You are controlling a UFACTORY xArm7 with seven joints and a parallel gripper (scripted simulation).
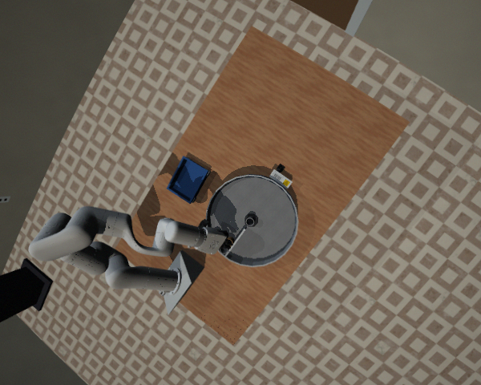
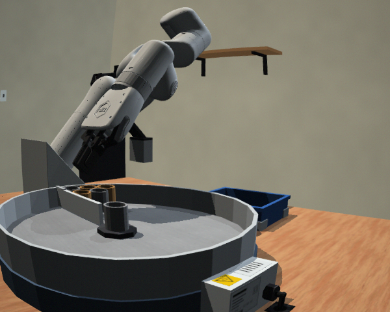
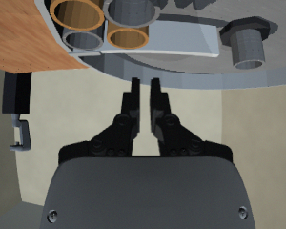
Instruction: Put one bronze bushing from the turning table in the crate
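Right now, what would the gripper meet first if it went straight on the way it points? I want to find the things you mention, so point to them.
Probably the divider (image 1: 239, 239) (image 2: 79, 204) (image 3: 183, 40) on the turning table (image 1: 273, 219) (image 2: 175, 233) (image 3: 200, 80), though depth is unclear.

The wooden table (image 1: 298, 107) (image 2: 350, 255) (image 3: 19, 45) carries the round turning table (image 1: 269, 203) (image 2: 175, 234) (image 3: 181, 78) and, near it, the blue crate (image 1: 187, 180) (image 2: 272, 211).

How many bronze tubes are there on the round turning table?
3. In the exterior view: the first bronze tube beside the divider, the second behind it, the third farther right. More may be hidden.
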